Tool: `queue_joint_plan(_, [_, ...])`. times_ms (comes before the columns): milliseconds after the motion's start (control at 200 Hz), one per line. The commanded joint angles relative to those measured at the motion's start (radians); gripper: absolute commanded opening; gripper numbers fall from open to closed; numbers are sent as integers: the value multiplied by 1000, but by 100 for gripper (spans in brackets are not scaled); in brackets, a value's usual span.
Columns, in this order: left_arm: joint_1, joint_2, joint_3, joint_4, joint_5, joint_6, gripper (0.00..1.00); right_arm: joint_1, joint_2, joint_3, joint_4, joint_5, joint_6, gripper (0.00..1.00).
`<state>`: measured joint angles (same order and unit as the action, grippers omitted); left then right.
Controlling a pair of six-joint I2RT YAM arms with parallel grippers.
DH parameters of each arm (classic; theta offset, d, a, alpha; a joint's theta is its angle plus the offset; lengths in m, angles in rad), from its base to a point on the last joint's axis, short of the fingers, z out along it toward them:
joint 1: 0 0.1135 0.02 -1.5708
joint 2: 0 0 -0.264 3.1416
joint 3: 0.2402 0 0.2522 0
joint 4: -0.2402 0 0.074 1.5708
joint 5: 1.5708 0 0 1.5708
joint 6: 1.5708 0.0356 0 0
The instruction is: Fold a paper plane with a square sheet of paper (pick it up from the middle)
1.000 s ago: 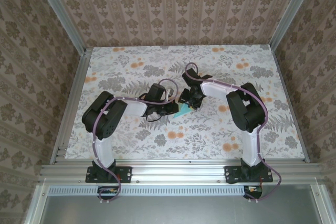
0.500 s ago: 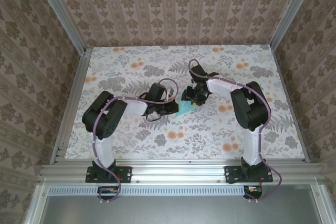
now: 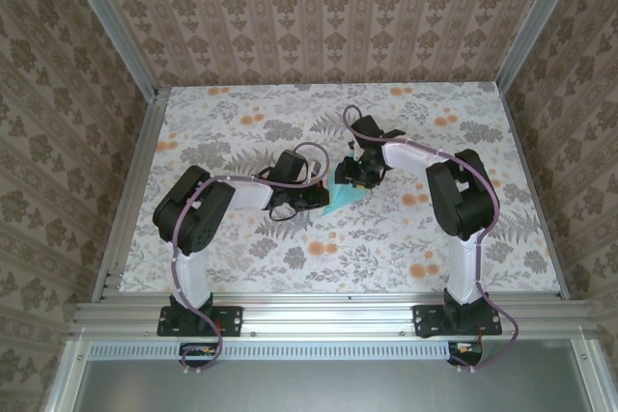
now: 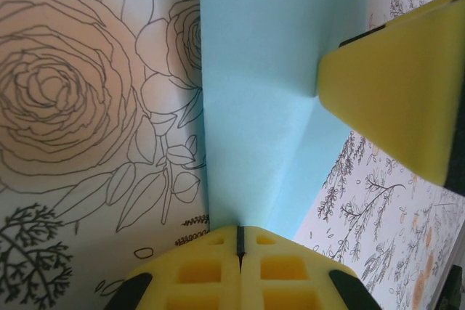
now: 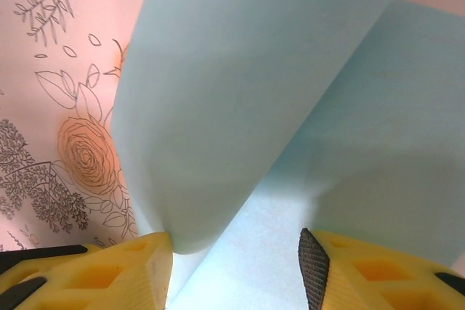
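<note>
The square sheet of paper is turquoise-blue and lies partly folded at the table's middle, between my two grippers. In the left wrist view the paper shows one lengthwise crease and narrows down into my left gripper, which is shut on its near edge. My left gripper sits at the sheet's left end. My right gripper is over the far end, one yellow finger resting on the paper. Its jaws stand open astride the paper, with a curled-up flap leaning on the left finger. The paper plane is this partly folded sheet.
The floral tabletop runs wide on every side of the arms. Aluminium rails frame it left and right, patterned walls rise behind, and the near rail carries both arm bases.
My right gripper has shifted a little toward the far side, uncovering more of the sheet's right part. The left arm has stayed where it was, still shut.
</note>
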<state>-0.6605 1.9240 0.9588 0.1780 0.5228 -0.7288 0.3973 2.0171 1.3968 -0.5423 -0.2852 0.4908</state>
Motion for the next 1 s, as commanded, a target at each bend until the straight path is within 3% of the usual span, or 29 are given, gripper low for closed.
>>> queue_joint_plan(0, [0, 34, 16, -79, -6, 35, 0, -5, 21, 44, -46, -1, -49, 53])
queue_joint_plan(375, [0, 24, 44, -79, 26, 33, 4, -1, 77, 82, -85, 50, -57, 53])
queue_joint_plan(650, [20, -74, 31, -50, -7, -9, 19, -3, 100, 51, -80, 117, -9, 47])
queue_joint_plan(1000, [30, -96, -22, 4, -25, -48, 23, -2, 101, -5, -48, 161, 48, 36])
